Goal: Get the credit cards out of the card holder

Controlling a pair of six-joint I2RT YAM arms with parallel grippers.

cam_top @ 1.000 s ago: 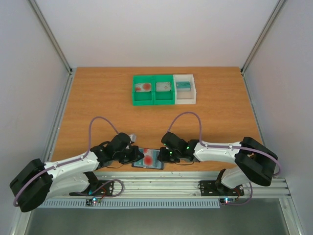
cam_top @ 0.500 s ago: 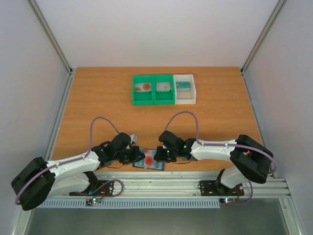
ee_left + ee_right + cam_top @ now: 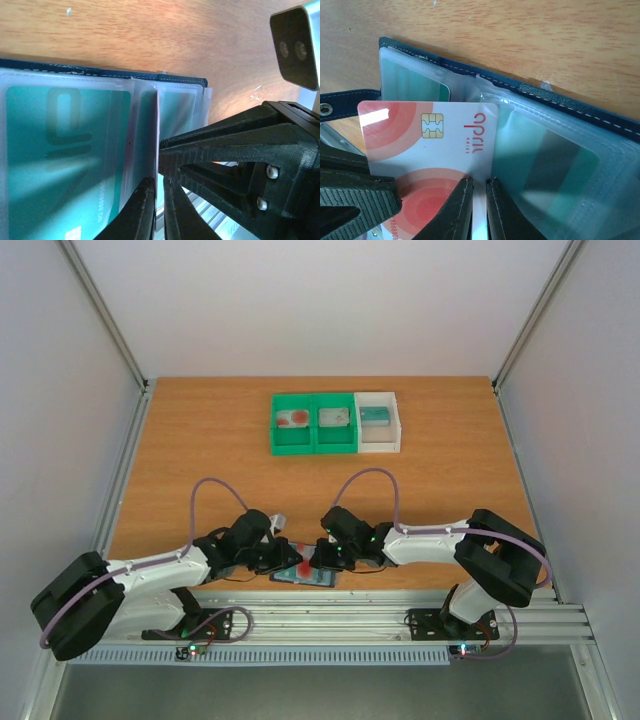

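The right gripper (image 3: 479, 189) is holding its jaws almost together, with only a thin slit showing between them. Its tips are resting on the lower right corner of the pale card (image 3: 435, 145), which is printed with red rings and a gold chip; whether they are pinching anything cannot be told. That card is standing up from the clear sleeves (image 3: 465, 90) of the card holder (image 3: 600, 117). The left gripper (image 3: 156, 190) is likewise showing only a slit between its jaws. The pale card, seen edge-on as a thin upright leaf (image 3: 150, 130), is running down into that slit, though it is unclear whether the jaws are squeezing it. Beside the leaf, a teal card (image 3: 65, 150) is sitting inside its sleeve, and more teal is showing through the sleeves in the right wrist view. The card holder is lying open and flat at the near edge of the table (image 3: 200, 460), between the two grippers, which are meeting over its middle from either side. Both arms (image 3: 430, 540) are reaching low and inward from their bases, with purple cables (image 3: 215, 485) looping above them. Well apart, toward the far edge, a green bin (image 3: 313, 438) and a white bin (image 3: 380, 443) are standing side by side, touching, with small cards lying in their compartments.
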